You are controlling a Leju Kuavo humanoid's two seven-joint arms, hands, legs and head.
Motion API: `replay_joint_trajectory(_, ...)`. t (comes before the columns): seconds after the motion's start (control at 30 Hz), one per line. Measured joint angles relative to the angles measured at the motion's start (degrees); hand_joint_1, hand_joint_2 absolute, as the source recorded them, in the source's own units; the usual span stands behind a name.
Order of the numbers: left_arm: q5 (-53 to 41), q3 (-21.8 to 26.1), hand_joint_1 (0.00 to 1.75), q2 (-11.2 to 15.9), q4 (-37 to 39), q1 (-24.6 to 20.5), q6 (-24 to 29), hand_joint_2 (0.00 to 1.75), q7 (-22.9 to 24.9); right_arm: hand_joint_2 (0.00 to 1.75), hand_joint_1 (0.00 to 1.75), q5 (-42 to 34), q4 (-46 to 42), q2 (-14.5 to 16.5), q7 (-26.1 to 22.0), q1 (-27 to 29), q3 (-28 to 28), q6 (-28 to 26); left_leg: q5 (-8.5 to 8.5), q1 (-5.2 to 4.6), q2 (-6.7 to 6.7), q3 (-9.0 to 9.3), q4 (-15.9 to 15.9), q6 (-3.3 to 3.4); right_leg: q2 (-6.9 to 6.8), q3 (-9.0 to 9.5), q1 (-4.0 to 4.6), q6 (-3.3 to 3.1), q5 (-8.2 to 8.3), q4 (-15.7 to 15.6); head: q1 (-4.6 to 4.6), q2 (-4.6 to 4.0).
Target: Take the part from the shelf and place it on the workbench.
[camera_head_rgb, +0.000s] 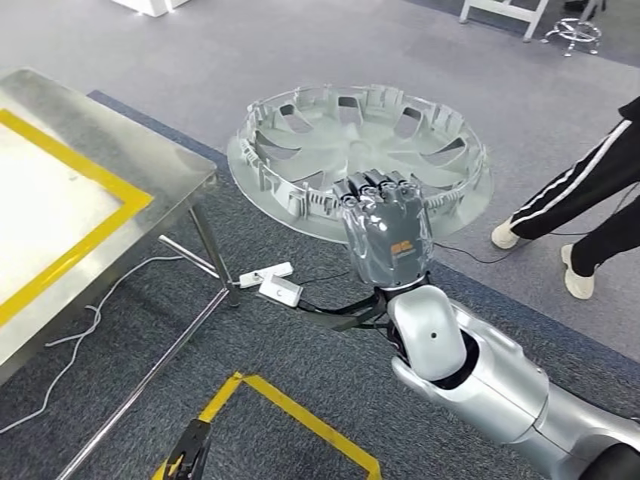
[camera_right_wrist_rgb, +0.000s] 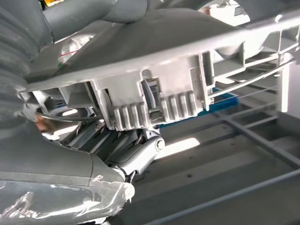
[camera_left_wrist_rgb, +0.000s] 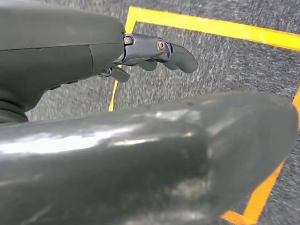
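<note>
Right robot hand (camera_head_rgb: 386,228) carrying the part (camera_head_rgb: 361,150).
I see it gripping the near rim, right of the desk (camera_head_rgb: 162,175); left robot hand (camera_left_wrist_rgb: 155,51) holds nothing, fingers loosely extended.

Round grey slotted part (camera_head_rgb: 362,155) held level above carpet.

The right arm (camera_head_rgb: 483,370) reaches in from the near right, silver forearm angled up and to the left, wrist bent so the back of the hand faces the head camera. The right hand (camera_head_rgb: 386,228) grips the near rim of the part (camera_head_rgb: 362,150), its fingers (camera_head_rgb: 370,185) curled over the edge from above and the thumb below, holding it roughly level out in front. The left hand (camera_left_wrist_rgb: 155,54) hangs low, holding nothing, its dark fingers (camera_left_wrist_rgb: 180,56) loosely extended and slightly curved.
</note>
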Motion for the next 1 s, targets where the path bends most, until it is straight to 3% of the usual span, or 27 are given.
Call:
replay_joint_trajectory(0.03,0.11,0.00,0.00,0.01,0.00,0.05,0.01,0.00,0.00,1.75,1.75,0.01,0.05,0.00,0.02,0.02,0.01,0.00,-0.01,0.01,-0.86,0.03,0.01,0.05,0.37,-1.63,-0.01,0.05,-0.55,2.68,0.06,0.00)
replay_joint_trajectory(0.07,0.19,0.00,0.00,0.03,0.00,0.13,0.02,0.00,-0.01,1.75,1.75,0.01,0.09,0.00,0.04,0.04,0.03,0.00,-0.02,0.02,-1.72,0.10,0.03,0.06,0.52,-2.29,-0.02,0.03,0.03,3.25,0.09,0.00)
replay_joint_trajectory(0.1,0.23,0.01,0.00,0.04,0.00,0.20,0.04,0.00,0.00,1.75,1.75,0.00,0.13,0.00,0.06,0.06,0.04,0.00,-0.03,0.05,-2.62,0.20,0.05,0.05,0.70,-1.84,-0.07,-0.04,1.64,1.56,0.09,0.00)
replay_joint_trajectory(0.13,0.26,0.01,0.00,0.06,0.00,0.21,0.07,0.00,0.00,1.75,1.75,-0.01,0.14,0.00,0.06,0.05,0.05,0.00,-0.05,0.12,-3.50,0.31,0.08,-0.02,1.22,-0.36,-0.18,-0.10,3.91,-2.04,0.11,0.00)
replay_joint_trajectory(0.2,0.31,0.02,0.00,0.11,0.00,0.13,0.16,0.00,0.00,1.75,1.75,0.00,0.15,0.01,0.06,0.01,0.05,-0.01,-0.10,0.16,-5.07,0.29,0.29,-0.44,3.67,3.20,-0.62,-0.17,6.92,-9.56,0.08,0.00)
replay_joint_trajectory(0.27,0.34,0.02,0.00,0.21,0.00,0.17,0.32,0.00,0.01,1.75,1.75,0.02,0.18,0.07,0.04,-0.05,0.05,-0.02,0.10,0.31,-6.28,-0.07,0.28,-1.17,5.12,4.87,-0.75,-0.39,7.30,-12.61,0.05,0.00)
replay_joint_trajectory(0.33,0.37,0.04,0.00,0.38,0.00,0.46,0.46,0.00,0.06,1.75,1.75,0.02,0.19,0.23,0.03,-0.11,0.06,-0.02,0.35,0.56,-7.19,-0.38,0.01,-1.89,4.14,5.10,-0.67,-1.01,7.42,-12.87,0.04,0.00)
replay_joint_trajectory(0.4,0.39,0.08,0.00,0.48,0.00,0.63,0.60,0.00,0.12,1.75,1.75,0.01,0.19,0.50,0.03,-0.12,0.07,0.01,-0.82,0.32,-5.32,-1.16,1.41,-2.47,2.89,5.33,-0.79,-1.75,7.65,-13.29,-0.35,0.00)
replay_joint_trajectory(0.47,0.39,0.09,0.00,0.46,0.00,0.53,0.68,0.00,0.14,1.75,1.75,0.02,0.21,0.64,0.05,-0.10,0.07,0.04,-4.13,0.06,-1.60,-3.83,7.15,-2.92,1.48,5.49,-0.72,-2.26,7.69,-13.55,-0.79,0.00)
replay_joint_trajectory(0.5,0.39,0.09,0.00,0.47,0.00,0.48,0.69,0.00,0.16,1.75,1.75,0.03,0.25,0.64,0.03,-0.11,0.08,0.04,-5.85,0.10,-0.42,-5.64,10.99,-3.10,0.73,5.52,-0.64,-2.40,7.64,-13.56,-0.87,0.00)
replay_joint_trajectory(0.53,0.40,0.09,0.00,0.48,0.00,0.49,0.64,0.00,0.20,1.75,1.75,0.03,0.28,0.64,-0.02,-0.09,0.11,0.03,-6.88,0.15,0.17,-7.10,14.11,-3.22,-0.05,5.54,-0.57,-2.47,7.56,-13.55,-0.86,0.00)
replay_joint_trajectory(0.57,0.44,0.09,0.00,0.48,0.00,0.53,0.56,0.00,0.24,1.75,1.75,0.03,0.32,0.64,-0.12,-0.06,0.15,0.02,-6.86,0.20,0.44,-7.71,15.47,-3.29,-0.83,5.59,-0.55,-2.49,7.49,-13.55,-0.88,0.00)
replay_joint_trajectory(0.6,0.48,0.09,0.00,0.50,0.00,0.57,0.46,0.00,0.28,1.75,1.75,0.02,0.35,0.65,-0.23,-0.03,0.20,0.01,-5.85,0.23,0.63,-7.29,14.69,-3.32,-1.58,5.66,-0.54,-2.46,7.41,-13.54,-0.88,0.00)
replay_joint_trajectory(0.63,0.53,0.09,0.00,0.52,0.00,0.59,0.33,0.00,0.31,1.75,1.75,0.01,0.36,0.67,-0.35,-0.02,0.22,-0.02,-4.06,0.24,1.11,-5.78,11.84,-3.30,-2.32,5.79,-0.54,-2.37,7.29,-13.54,-0.88,0.00)
replay_joint_trajectory(0.7,0.66,0.09,0.00,0.53,0.00,0.53,0.14,0.00,0.31,1.75,1.75,0.00,0.36,0.74,-0.50,-0.02,0.22,-0.11,-0.98,-0.05,3.85,-1.76,4.20,-3.06,-3.54,6.04,-0.23,-1.96,6.96,-13.42,-0.97,0.00)
replay_joint_trajectory(0.77,0.79,0.11,0.00,0.49,0.00,0.47,0.06,0.00,0.31,1.75,1.75,0.02,0.37,0.80,-0.55,-0.08,0.20,-0.24,-0.25,-0.39,5.67,0.08,0.32,-2.48,-4.71,6.24,0.33,-1.45,6.62,-13.37,-0.94,0.00)
replay_joint_trajectory(0.83,0.85,0.14,0.00,0.49,0.00,0.59,0.05,0.00,0.31,1.75,1.75,0.03,0.38,0.87,-0.55,-0.12,0.19,-0.30,-0.39,-0.42,4.51,0.01,0.05,-1.74,-6.12,6.58,0.55,-0.99,6.32,-13.54,-0.81,0.00)
replay_joint_trajectory(0.87,0.87,0.17,0.00,0.50,0.00,0.72,0.05,0.00,0.31,1.75,1.75,0.02,0.38,0.93,-0.55,-0.12,0.19,-0.31,-0.36,-0.28,3.70,0.04,-0.01,-1.42,-5.86,6.59,0.44,-0.69,5.92,-13.28,-0.73,0.00)
replay_joint_trajectory(0.93,0.88,0.23,0.00,0.51,0.00,0.76,0.06,0.00,0.30,1.75,1.75,-0.01,0.38,1.02,-0.59,-0.10,0.19,-0.36,-0.22,0.07,2.17,0.17,-0.13,-0.76,-3.23,5.08,0.13,-0.17,3.74,-9.76,-0.48,0.00)
replay_joint_trajectory(1.0,0.89,0.27,0.00,0.50,0.00,0.69,0.05,0.00,0.30,1.75,1.75,0.00,0.40,1.03,-0.63,-0.02,0.19,-0.42,-0.16,0.22,0.60,0.19,-0.14,-0.42,-0.28,1.25,-0.06,0.04,0.40,-2.01,-0.17,0.00)
